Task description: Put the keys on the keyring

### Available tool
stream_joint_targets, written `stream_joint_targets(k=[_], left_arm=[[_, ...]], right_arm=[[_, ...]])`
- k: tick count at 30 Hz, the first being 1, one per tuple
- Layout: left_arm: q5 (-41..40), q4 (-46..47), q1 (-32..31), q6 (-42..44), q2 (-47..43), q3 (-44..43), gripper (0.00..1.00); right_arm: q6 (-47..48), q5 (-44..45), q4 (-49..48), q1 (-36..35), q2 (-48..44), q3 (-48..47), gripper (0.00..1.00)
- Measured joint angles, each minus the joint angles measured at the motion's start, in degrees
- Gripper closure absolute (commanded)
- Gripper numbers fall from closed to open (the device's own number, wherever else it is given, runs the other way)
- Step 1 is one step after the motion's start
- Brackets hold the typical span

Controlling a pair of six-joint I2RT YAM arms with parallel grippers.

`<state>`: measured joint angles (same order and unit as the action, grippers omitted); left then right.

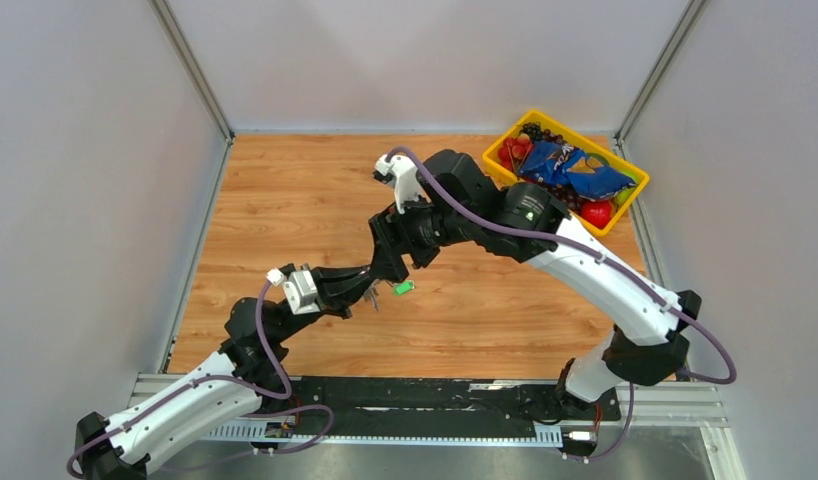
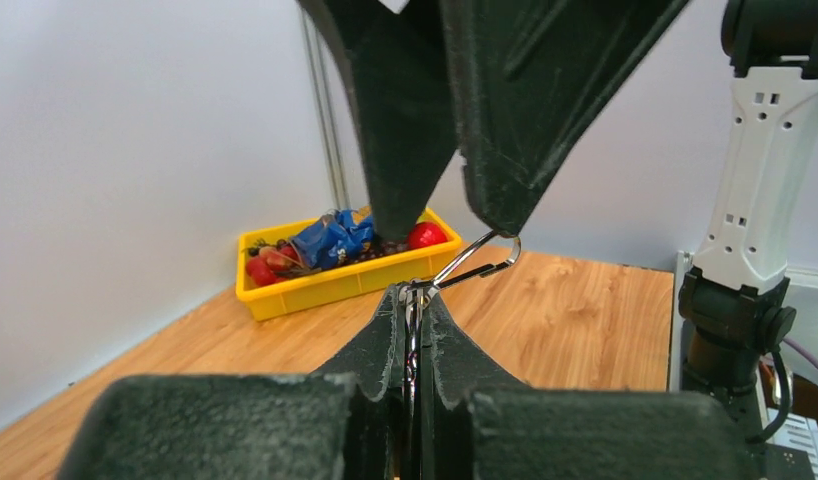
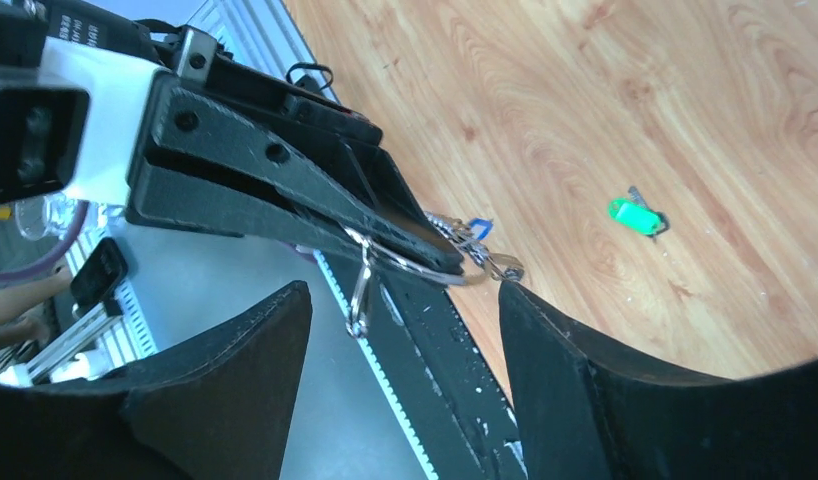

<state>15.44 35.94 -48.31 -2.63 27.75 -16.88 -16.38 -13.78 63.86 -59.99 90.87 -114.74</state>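
Left gripper (image 2: 413, 295): pressed together, pinching keyring (image 2: 475, 262) above mid-worktop (image 1: 285, 200) | right gripper (image 3: 403, 290): spread, fingers either side of ring's free end | keyring: long axis points to far-right corner | green-tagged key (image 3: 635, 215): flat on worktop, lengthwise roughly along near edge | blue tag (image 3: 477, 226): at keyring, beside left gripper's tip

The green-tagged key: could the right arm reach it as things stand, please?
Probably yes: the right gripper stands open, gripping nothing, and the green-tagged key lies uncovered on the table close by.
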Motion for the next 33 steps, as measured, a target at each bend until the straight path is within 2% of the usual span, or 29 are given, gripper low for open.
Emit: stream_joint_targets(k=[4, 10, 15, 23, 33], left_arm=[[-2.32, -2.45, 0.00, -2.36, -0.42, -2.10, 1.00], [-6.10, -6.67, 0.00, -6.49, -1.09, -5.11, 1.00], [-9.64, -11.50, 0.00, -10.01, -1.36, -7.76, 1.00], [-13.84, -18.49, 0.00, -17.53, -1.92, -10.08, 1.00], [-16.57, -23.80, 0.00, -23.15, -3.19, -10.97, 1.00]], right_arm=[[0.59, 3.21, -7.82, 0.00, -7.93, 10.34, 0.27], [3.06, 6.32, -21.99, -0.24, -19.69, 25.46, 0.33], [6.14, 6.73, -31.45, -1.46, -23.76, 32.15, 0.38], [9.01, 7.30, -37.68, -3.13, -22.73, 33.18, 0.46], [8.07, 7.85, -38.42, -4.13, -16.90, 29.51, 0.54]])
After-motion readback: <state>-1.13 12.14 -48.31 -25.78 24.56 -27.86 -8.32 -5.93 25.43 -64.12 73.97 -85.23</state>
